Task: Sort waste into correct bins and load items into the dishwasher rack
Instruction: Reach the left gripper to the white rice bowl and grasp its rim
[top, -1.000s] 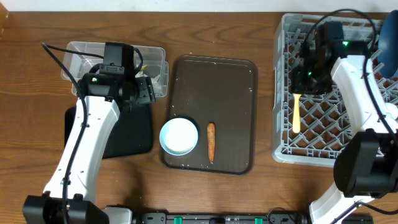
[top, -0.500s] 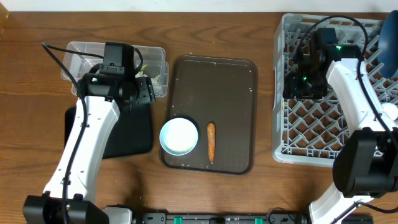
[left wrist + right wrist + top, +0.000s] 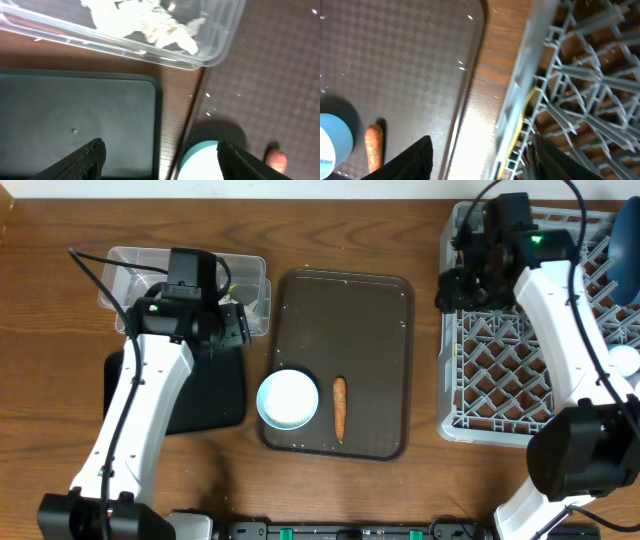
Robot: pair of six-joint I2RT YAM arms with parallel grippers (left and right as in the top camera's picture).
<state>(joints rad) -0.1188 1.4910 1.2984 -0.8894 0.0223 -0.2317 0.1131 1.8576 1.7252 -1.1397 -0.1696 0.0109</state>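
Hovering just right of the serving tray point(image 3: 350, 330), the right gripper point(image 3: 482, 152) gapes empty over the pale-yellow spoon point(image 3: 519, 131) in the dishwasher rack point(image 3: 460, 380). Left gripper point(image 3: 160, 157), spread empty too, hangs just left.

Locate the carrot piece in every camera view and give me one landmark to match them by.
Overhead: the carrot lies near the front of the brown tray, just right of the bowl.
Left wrist: only its tip shows at the bottom edge, towards the right.
Right wrist: bottom left.
Shared landmark: the bowl, right beside the carrot in all three views.
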